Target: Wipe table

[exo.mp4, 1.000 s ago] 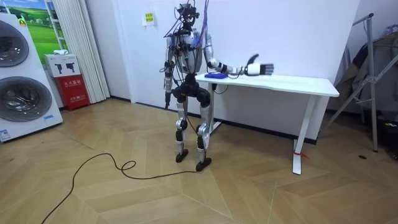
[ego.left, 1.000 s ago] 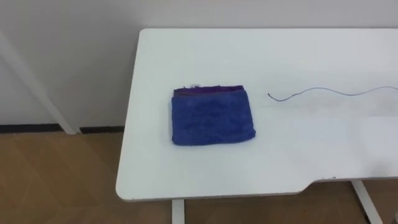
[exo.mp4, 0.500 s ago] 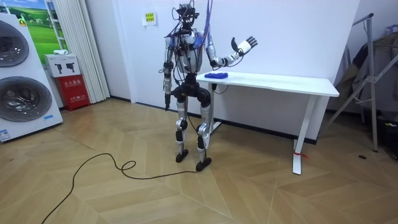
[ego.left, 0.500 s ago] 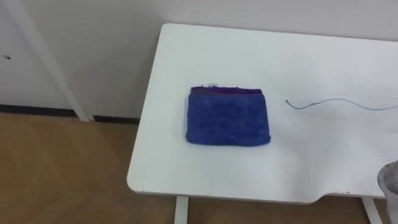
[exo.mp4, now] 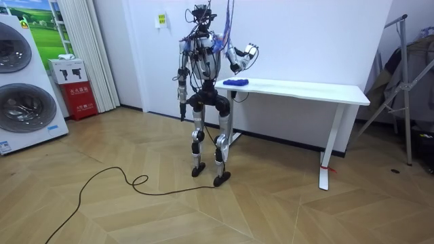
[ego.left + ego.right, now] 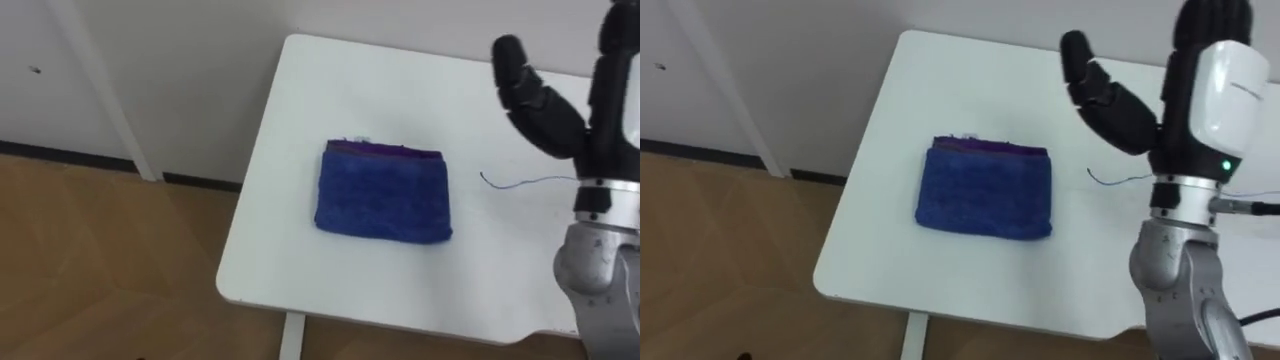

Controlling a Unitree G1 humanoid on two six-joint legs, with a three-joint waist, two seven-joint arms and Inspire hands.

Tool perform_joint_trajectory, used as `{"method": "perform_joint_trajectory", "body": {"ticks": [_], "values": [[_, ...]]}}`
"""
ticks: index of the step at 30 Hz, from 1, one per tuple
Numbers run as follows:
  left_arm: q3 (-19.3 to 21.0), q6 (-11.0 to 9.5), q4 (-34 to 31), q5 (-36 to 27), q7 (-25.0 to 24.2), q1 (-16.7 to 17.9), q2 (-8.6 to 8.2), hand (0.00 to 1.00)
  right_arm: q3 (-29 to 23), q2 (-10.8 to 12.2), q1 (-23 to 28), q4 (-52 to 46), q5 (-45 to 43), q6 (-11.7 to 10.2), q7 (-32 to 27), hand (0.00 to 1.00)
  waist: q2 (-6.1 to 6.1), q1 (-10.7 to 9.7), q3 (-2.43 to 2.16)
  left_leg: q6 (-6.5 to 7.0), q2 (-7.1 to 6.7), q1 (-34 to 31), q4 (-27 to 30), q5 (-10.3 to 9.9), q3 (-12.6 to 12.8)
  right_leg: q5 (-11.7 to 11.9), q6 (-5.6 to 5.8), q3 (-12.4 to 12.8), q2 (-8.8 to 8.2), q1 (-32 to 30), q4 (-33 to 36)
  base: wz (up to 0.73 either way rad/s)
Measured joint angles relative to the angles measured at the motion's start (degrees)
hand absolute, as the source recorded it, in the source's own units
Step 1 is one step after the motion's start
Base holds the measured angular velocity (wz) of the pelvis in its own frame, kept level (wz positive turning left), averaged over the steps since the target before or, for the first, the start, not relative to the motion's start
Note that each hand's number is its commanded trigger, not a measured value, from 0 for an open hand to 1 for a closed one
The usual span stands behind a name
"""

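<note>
Item: folded blue cloth (image 6: 383, 193), lying flat on the white tabletop (image 6: 400, 90) towards its left end. It is judged soft, light and limp, likely to slide on the smooth surface and to fall open if lifted by one corner. It is best held by pressing flat on its middle or pinching a thick folded edge. Right robot hand (image 6: 1175, 110) is held up over the tabletop, right of the cloth, fingers straight, holding nothing; left robot hand (image 5: 180, 106) hangs at the robot's side, state not discernible.

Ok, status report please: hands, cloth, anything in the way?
Right hand open, raised above table. Left hand down at side. Blue cloth folded on table, untouched. Nothing between hand and cloth.
</note>
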Motion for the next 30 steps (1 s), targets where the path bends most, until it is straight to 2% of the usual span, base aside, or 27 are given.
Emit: {"method": "perform_joint_trajectory", "body": {"ticks": [2,3,6,10,14,19,21,30], "values": [[-0.33,0.01,0.00,0.23,-0.39,-0.60,0.26,0.00,2.01,-0.01,-0.08,-0.04,-1.47,-0.02,1.40,0.00,0.02,0.58,0.02,-0.01,0.00,0.03,0.02,0.01,0.02,0.00,0.00,0.14,0.02,0.05,0.01,0.03],[-0.48,0.02,0.04,0.22,-0.50,-0.69,0.26,0.00,3.24,-0.03,-0.09,0.03,-2.39,0.07,2.40,0.00,0.26,1.50,0.19,-0.01,-0.04,0.04,0.01,0.00,0.06,0.00,0.00,0.25,0.00,0.04,0.01,0.00],[-0.88,0.07,0.04,0.23,-0.54,-1.05,0.26,0.00,6.71,-0.03,-0.08,0.87,-4.56,0.43,5.55,0.00,0.48,1.96,0.47,0.00,-0.06,-0.06,0.01,0.00,0.08,0.01,-0.01,0.12,-0.05,-0.06,0.00,-0.01],[-0.99,0.14,-0.02,0.20,-0.62,-1.66,0.22,0.00,9.77,0.00,-0.07,4.45,-6.75,0.51,8.61,0.00,0.69,2.39,0.60,-0.01,-0.09,-0.30,0.01,0.01,-0.30,0.01,-0.01,-0.16,-0.04,-0.03,-0.08,0.06],[-2.45,0.11,-0.10,0.19,-0.38,-2.43,0.24,0.00,12.39,-0.06,-0.06,8.35,-8.18,1.43,12.01,0.00,0.71,3.04,0.59,-0.01,-0.11,-0.42,0.01,0.01,-0.47,0.01,-0.01,-0.24,-0.05,-0.11,-0.07,0.01],[-3.19,0.02,-0.10,0.22,-0.38,-2.82,0.32,0.00,15.45,0.00,-0.06,14.09,-8.48,1.49,12.15,0.00,0.41,3.72,0.36,0.00,-0.22,-0.32,0.03,0.02,-1.38,0.01,-0.01,-0.44,-0.08,0.14,-0.14,0.05],[-3.18,-0.15,0.02,0.21,-0.41,-2.88,0.60,0.00,16.28,0.01,0.02,17.36,-8.52,1.56,12.14,0.00,0.26,4.33,0.27,0.00,-0.34,-0.30,0.02,0.01,-1.64,0.02,-0.02,-1.27,-0.15,0.63,-0.79,0.05],[-3.06,-0.02,1.03,0.16,-0.39,-1.83,0.61,0.00,16.85,0.42,0.45,24.26,-9.65,1.74,11.89,0.00,0.42,4.71,0.25,-0.01,-0.35,-0.52,0.05,0.02,-2.11,0.01,-0.02,-1.51,-0.11,0.69,-1.02,0.03]]}}
